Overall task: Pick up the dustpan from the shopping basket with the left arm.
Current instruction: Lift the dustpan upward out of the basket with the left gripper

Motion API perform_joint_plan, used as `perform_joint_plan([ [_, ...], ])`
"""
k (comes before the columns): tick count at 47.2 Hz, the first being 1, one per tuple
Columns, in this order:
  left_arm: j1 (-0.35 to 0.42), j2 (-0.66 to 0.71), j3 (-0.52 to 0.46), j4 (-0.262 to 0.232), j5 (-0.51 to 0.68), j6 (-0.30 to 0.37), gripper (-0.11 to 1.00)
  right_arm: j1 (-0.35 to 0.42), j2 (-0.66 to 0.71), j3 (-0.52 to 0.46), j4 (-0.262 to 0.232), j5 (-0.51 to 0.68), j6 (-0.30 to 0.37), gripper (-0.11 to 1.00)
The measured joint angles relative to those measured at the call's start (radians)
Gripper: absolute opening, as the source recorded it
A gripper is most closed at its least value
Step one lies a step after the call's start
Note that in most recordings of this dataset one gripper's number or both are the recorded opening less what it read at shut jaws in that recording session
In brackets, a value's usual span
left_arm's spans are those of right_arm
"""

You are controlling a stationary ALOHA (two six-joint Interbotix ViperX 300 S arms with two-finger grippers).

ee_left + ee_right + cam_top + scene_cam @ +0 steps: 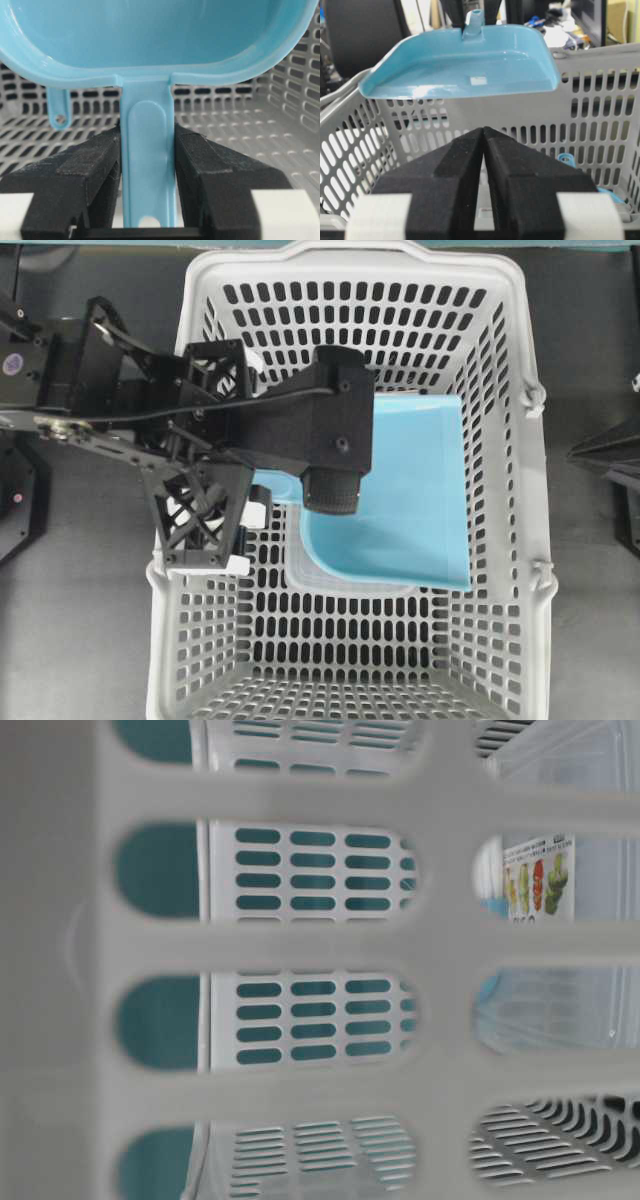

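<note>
**Already up: dustpan clamped by its handle**

Overhead: left arm (200, 440) reaches over shopping basket (520, 430) from frame left; dustpan (410, 490) sits centre-right, scoop pointing right, handle end hidden under cam block.

Table-level: just basket wall up close, nothing useful.

Left wrist: left gripper (148, 165) squeezes the thin handle, pads touching both sides, probably bc the flat scoop gives no purchase.

Right wrist: dustpan hangs clear above basket rim, roughly level. Right gripper (483, 165) closed, empty, parked off to the right.
</note>
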Motion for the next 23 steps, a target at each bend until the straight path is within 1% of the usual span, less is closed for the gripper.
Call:
perform_joint_plan([
  [10,-0.002,0.0,0.0,0.0,-0.005,0.012,0.3,0.0,0.0,0.0,0.0,0.005,0.0,0.0],
  [23,-0.003,0.006,0.002,0.0,-0.006,0.012,0.3,-0.002,-0.005,0.0,0.0,0.008,0.0,0.0],
])
